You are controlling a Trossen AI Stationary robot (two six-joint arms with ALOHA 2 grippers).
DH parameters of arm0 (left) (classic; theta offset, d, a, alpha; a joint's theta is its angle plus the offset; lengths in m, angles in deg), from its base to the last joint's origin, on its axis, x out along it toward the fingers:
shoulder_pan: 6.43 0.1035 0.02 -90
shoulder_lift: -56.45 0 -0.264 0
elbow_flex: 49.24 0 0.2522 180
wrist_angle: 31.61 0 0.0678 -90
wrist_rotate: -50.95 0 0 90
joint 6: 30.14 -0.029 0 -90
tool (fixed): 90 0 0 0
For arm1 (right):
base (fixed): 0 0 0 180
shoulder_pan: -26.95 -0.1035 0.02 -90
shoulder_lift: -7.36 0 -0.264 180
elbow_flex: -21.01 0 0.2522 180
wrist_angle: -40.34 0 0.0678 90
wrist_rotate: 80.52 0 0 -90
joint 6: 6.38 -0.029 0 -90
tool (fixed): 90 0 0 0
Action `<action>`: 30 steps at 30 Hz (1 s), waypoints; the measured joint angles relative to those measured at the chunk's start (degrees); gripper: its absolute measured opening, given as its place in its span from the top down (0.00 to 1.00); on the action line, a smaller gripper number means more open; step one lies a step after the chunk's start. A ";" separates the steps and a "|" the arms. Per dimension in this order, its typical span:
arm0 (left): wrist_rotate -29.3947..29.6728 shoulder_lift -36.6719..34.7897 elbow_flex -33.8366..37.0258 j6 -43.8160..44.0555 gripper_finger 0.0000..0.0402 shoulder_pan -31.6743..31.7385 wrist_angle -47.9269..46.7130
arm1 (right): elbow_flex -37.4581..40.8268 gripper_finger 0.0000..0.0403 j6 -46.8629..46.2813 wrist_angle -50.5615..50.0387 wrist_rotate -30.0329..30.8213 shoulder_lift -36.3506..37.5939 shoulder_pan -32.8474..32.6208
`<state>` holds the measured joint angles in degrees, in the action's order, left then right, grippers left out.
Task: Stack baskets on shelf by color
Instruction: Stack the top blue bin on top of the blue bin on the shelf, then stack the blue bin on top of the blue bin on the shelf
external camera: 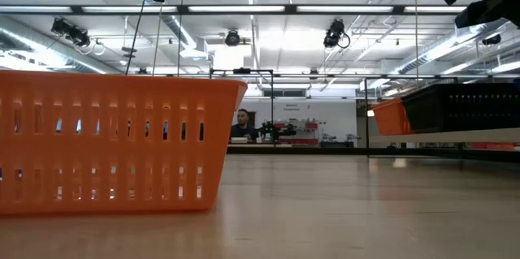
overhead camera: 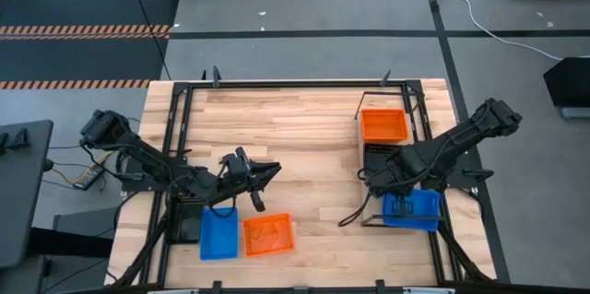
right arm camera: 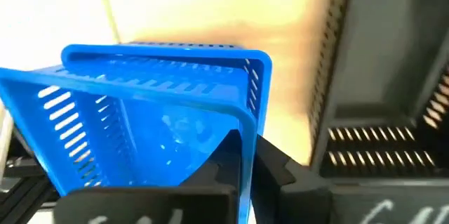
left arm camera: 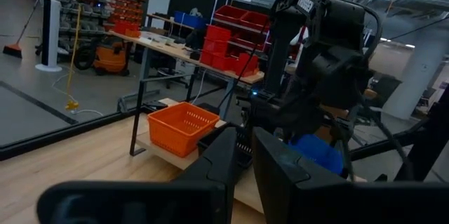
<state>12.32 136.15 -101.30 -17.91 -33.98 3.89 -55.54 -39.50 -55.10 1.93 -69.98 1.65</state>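
Note:
The shelf (overhead camera: 367, 193) stands on the table's right side and carries an orange basket (overhead camera: 384, 124) at its far end, a black basket (overhead camera: 376, 158) in the middle and a blue basket (overhead camera: 412, 208) at its near end. My right gripper (right arm camera: 242, 175) points down over the blue basket (right arm camera: 140, 133) and is shut on it. A second blue basket (overhead camera: 218, 232) and a second orange one (overhead camera: 268, 234) rest on the tabletop near the front edge. My left gripper (overhead camera: 265, 174) hangs level above them, its fingers a narrow gap apart with nothing between them. My right gripper holds the blue basket by an upright side wall near a corner (right arm camera: 247, 122), one finger inside the basket and one outside. The fingers come from above, pointing down. Whether the basket's bottom rests on the shelf or is lifted, I cannot tell.
The black basket (right arm camera: 379, 133) sits close beside the held blue one. The shelf's thin black wire frame (overhead camera: 361, 110) rises around the baskets. In the low view the orange basket (external camera: 114, 141) fills the near left. Bare tabletop lies in the middle (overhead camera: 304, 137).

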 joint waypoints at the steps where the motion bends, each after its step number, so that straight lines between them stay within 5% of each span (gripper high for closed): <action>1: 0.00 0.00 0.00 0.00 0.87 0.00 0.00 | 0.00 0.94 0.71 0.62 -0.09 0.00 -0.04; 7: 0.01 0.00 0.00 0.00 0.87 0.00 -0.04 | 0.00 0.85 5.57 3.12 1.03 0.00 -0.06; 19: 0.02 0.00 0.00 0.00 0.87 0.00 -0.11 | -0.17 0.85 9.02 5.98 4.94 0.00 0.05; 30: 0.00 0.13 0.03 3.48 0.87 0.09 -3.93 | -11.35 0.84 15.97 4.70 8.81 0.01 0.40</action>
<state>12.32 136.29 -101.27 -14.43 -33.89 -0.05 -66.88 -23.54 -50.40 10.75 -69.97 2.05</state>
